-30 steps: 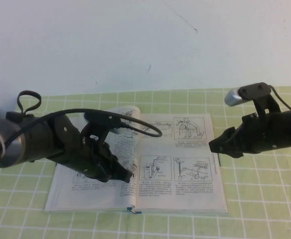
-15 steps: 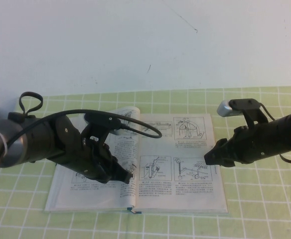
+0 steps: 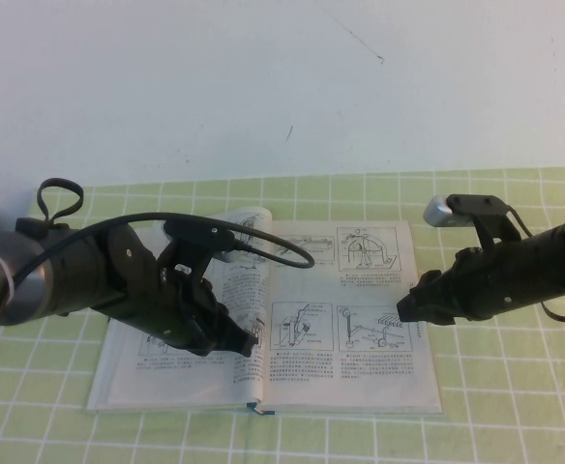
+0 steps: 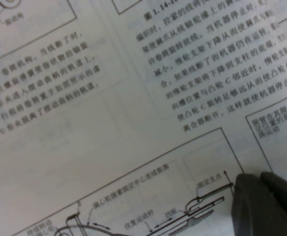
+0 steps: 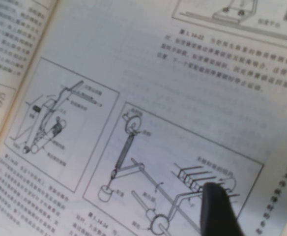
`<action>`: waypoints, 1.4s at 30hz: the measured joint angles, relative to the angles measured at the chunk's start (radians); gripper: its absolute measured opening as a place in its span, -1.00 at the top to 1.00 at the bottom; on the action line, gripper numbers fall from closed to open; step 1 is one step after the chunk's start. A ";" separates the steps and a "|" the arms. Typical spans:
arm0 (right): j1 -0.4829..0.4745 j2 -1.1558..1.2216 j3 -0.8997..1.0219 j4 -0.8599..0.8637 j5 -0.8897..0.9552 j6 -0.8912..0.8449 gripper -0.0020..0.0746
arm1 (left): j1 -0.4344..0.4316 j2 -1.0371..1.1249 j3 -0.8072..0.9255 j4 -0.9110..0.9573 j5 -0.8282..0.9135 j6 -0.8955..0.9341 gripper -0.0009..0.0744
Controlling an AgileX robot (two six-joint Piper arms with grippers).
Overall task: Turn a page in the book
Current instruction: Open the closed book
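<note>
Thick paperback book (image 3: 292, 319) with greyish-white pages of black machine line drawings and a thin blue cover edge lies open flat on the green-and-white checked table mat (image 3: 515, 387), spine running from the near edge to the far edge.

Change over the last second: right gripper (image 3: 405, 311) came down from above the book's right edge — it now sits over the outer margin of the right-hand page (image 3: 345, 309), the thin greyish-white leaf with four boxed diagrams. In the last half second it barely shifted, so it looks settled at its contact spot. Likely meaning: the approach is finished and the lift or pinch of the leaf is the next step; the page is still flat, nothing turned yet.

Left gripper (image 3: 249, 343) has not moved; it rests low on the left-hand page just beside the gutter, apparently pinning that side down.

Hard to make out:
- Right wrist view shows only one dark fingertip (image 5: 219, 209) over the lower diagram; the other is cut off, so the jaw opening cannot be told.
- Left wrist view shows a dark finger mass (image 4: 266, 204) at the frame corner close to the paper — open or closed, cannot tell.
- Actual touching of paper by either tip is not clear.
- The left arm hides much of the left page in the high view.
</note>
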State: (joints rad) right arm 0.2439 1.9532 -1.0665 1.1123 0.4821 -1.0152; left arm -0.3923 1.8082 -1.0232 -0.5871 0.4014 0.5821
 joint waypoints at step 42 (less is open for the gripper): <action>0.000 0.027 -0.116 -0.094 0.260 0.161 0.08 | 0.000 -0.002 -0.014 -0.076 0.033 0.004 0.99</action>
State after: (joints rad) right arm 0.2444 1.9799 -1.1828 1.0181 0.7418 -0.8538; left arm -0.3923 1.8058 -1.0368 -0.6634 0.4341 0.5866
